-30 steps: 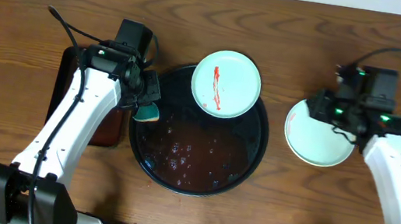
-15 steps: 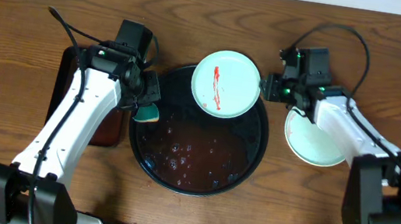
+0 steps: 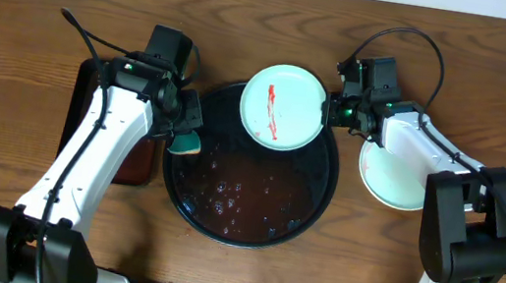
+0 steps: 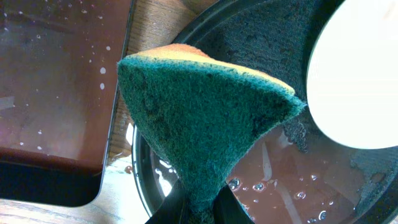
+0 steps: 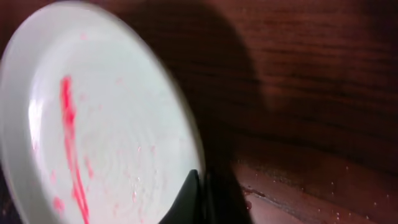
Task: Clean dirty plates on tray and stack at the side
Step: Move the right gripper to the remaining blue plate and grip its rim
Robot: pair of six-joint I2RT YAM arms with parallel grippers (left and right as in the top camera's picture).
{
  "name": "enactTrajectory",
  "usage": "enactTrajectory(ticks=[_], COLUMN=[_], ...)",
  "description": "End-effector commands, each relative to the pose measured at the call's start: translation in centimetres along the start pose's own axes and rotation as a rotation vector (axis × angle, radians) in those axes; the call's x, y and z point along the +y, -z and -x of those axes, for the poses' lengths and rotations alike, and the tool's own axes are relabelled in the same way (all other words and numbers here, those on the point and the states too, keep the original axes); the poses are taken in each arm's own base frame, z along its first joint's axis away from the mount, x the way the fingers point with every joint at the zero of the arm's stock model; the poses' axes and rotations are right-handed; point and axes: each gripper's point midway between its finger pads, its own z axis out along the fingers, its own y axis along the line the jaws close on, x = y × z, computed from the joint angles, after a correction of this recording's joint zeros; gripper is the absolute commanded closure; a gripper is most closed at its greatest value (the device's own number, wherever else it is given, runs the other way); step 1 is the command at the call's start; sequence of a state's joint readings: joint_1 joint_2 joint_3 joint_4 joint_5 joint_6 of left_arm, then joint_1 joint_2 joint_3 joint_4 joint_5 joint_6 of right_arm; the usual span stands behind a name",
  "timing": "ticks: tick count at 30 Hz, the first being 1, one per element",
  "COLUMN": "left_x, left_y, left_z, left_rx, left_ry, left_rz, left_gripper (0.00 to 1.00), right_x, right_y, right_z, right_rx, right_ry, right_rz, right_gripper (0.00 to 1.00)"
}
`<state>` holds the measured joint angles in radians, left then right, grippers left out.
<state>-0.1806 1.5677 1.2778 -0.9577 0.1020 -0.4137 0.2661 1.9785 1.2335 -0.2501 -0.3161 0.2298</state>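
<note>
The right arm has swung over. A moment ago its right end effector (image 3: 329, 111) was over the clean plate (image 3: 397, 177) at the right of the frame. Now it is right at the right edge of the streaked plate (image 3: 283, 106), at the upper middle of the frame. This pale green plate has a red line of sauce on it. It sits on the upper edge of the round tray (image 3: 221, 228), partly over the rim.

In the right wrist view, the dark tips sit right at the plate's rim. They have pinched the rim.

The left arm has not moved. Its left end effector (image 4: 199, 208) is squeezed tight on a green and yellow sponge (image 4: 205, 118). It hangs over the left side of the round tray, next to the flat tray (image 3: 79, 107). The round tray has brown, bubbly water in it.

I think one plate is done, because the clean plate lies on the desk (image 3: 33, 11) beside the tray. The red one looks like the next to get washed. The right arm seems to be holding it so the sponge can scrub it.
</note>
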Motion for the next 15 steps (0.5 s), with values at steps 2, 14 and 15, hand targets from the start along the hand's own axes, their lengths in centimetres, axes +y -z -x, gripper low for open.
enactTrajectory(ticks=[2,14,15], left_x=[0.4,0.4,0.4], left_y=[-0.5,-0.5,-0.5], left_z=[-0.3,-0.3,-0.3], left_rx=[0.012,0.012,0.012], left_ry=[-0.016,-0.016,-0.016], left_rz=[0.016,0.017,0.017], left_gripper=[0.93,0.93,0.93], right_x=[1.5,7.3,7.2], right_y=[0.9,4.4,4.2], right_z=[0.8,-5.2,-6.0], right_rx=[-0.014,0.189,0.212], right_ry=[0.005,-0.148,-0.160], right_rz=[0.034,-0.002,-0.025], right_gripper=[0.99,0.99,0.99])
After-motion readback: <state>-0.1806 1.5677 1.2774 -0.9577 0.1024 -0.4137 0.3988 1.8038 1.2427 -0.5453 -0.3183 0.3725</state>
